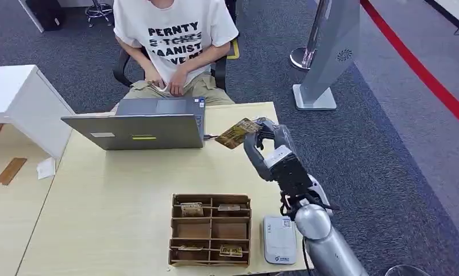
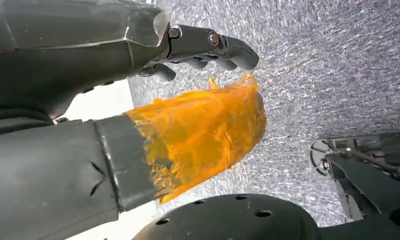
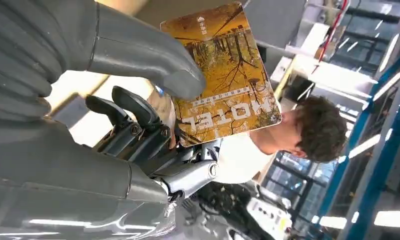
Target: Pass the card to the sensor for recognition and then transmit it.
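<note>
Card (image 1: 237, 133) pinched in right robot hand (image 1: 265, 140), raised over tabletop (image 1: 118, 195) far edge beside laptop (image 1: 138, 130), toward seated person (image 1: 172, 40). Sensor (image 1: 279, 238) sits behind near arm; scan likely done, handover left. Left robot hand (image 2: 203, 47) holds nothing, fingers curled.

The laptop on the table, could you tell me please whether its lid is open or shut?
Open. The laptop lid stands raised, its grey back toward the head camera, with the keyboard deck visible behind it on the side of the seated person.
</note>
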### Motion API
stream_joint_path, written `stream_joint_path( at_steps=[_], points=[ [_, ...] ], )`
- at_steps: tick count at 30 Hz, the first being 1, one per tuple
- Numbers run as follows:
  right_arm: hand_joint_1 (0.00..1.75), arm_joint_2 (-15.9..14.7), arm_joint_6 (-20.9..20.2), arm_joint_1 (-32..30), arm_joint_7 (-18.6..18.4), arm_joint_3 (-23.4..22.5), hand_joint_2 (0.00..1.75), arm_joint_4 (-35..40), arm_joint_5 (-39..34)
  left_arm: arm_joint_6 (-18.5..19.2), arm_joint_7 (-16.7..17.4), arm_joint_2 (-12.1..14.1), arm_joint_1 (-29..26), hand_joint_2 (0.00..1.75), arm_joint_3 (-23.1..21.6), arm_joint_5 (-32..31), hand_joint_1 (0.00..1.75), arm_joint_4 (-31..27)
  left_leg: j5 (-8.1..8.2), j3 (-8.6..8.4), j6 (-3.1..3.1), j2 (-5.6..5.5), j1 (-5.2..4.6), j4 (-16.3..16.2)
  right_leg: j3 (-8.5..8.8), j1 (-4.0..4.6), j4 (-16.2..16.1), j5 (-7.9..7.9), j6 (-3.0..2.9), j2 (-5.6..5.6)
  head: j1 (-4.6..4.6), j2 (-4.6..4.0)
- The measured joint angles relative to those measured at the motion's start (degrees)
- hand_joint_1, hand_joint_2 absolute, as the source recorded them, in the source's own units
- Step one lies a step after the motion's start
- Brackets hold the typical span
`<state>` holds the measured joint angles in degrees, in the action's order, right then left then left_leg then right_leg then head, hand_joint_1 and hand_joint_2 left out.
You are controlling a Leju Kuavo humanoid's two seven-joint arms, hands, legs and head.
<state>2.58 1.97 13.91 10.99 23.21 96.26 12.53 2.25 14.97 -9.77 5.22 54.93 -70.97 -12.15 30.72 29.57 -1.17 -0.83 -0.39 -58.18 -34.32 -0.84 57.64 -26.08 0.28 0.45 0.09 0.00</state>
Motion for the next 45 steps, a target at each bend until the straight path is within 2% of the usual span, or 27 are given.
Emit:
stream_joint_path(
  at_steps=[4, 11, 19, 24, 32, 37, 45],
  points=[
    [1.75, -1.57, -2.32, -4.58, 1.36, -2.47, 1.75, 1.75, -4.2, 0.0, -0.02, 0.07, -0.13, 0.0, 0.96, 0.9, 0.0, 0.0, 0.01, 0.05, 0.0, 0.0, 0.0, 0.0, -0.04, 0.0, 0.0, -0.01, 0.0, 0.01, -0.02, 0.0],
    [1.75, -3.43, -3.17, -8.97, 2.01, -5.42, 1.75, 3.39, -5.34, -0.02, -0.13, 0.26, -0.12, 0.0, 1.97, 1.36, 0.0, 0.0, 0.05, 0.04, 0.05, 0.01, 0.0, 0.0, -0.02, -0.01, -0.01, -0.03, 0.02, 0.01, 0.0, 0.0],
    [1.75, -8.07, -6.02, -13.5, 1.75, -9.01, 1.75, 3.72, -2.3, 0.02, -0.44, 0.35, -0.15, 0.0, 3.15, 2.32, 0.0, 0.0, 0.07, 0.05, 0.02, 0.02, 0.0, 0.0, -0.02, -0.01, -0.01, -0.03, 0.02, 0.0, -0.02, 0.0],
    [1.75, -9.9, -7.5, -14.66, 0.79, -9.97, 1.75, 3.5, -0.32, 0.07, -0.48, 0.48, -0.13, 0.0, 3.72, 2.54, 0.0, 0.0, 0.08, 0.04, 0.02, 0.02, -0.01, 0.0, -0.02, -0.01, -0.02, -0.03, 0.02, 0.01, -0.02, 0.0],
    [1.75, -10.32, -7.96, -15.09, 0.59, -10.1, 1.75, 3.3, 0.17, 0.07, -0.48, 0.5, -0.14, 0.0, 3.76, 2.58, 0.0, 0.0, 0.08, 0.04, 0.02, 0.0, -0.01, 0.0, -0.02, -0.01, -0.02, -0.04, 0.02, 0.0, -0.02, 0.0],
    [1.75, -11.94, -8.18, -16.4, 0.42, -11.02, 1.75, 2.76, 0.67, 0.07, -0.48, 0.59, -0.18, 0.0, 3.83, 2.65, 0.0, 0.0, 0.07, 0.05, 0.02, 0.03, 0.0, 0.0, -0.02, -0.01, -0.02, -0.04, 0.02, 0.02, 0.0, 0.0],
    [1.75, -12.09, -8.18, -16.61, 0.42, -11.08, 1.75, 2.76, 0.67, 0.07, -0.48, 0.59, -0.18, 0.0, 3.83, 2.65, 0.0, 0.0, 0.08, 0.05, 0.02, 0.03, 0.0, 0.0, -0.02, -0.01, -0.02, -0.04, 0.02, 0.02, -0.02, 0.0]
  ],
)
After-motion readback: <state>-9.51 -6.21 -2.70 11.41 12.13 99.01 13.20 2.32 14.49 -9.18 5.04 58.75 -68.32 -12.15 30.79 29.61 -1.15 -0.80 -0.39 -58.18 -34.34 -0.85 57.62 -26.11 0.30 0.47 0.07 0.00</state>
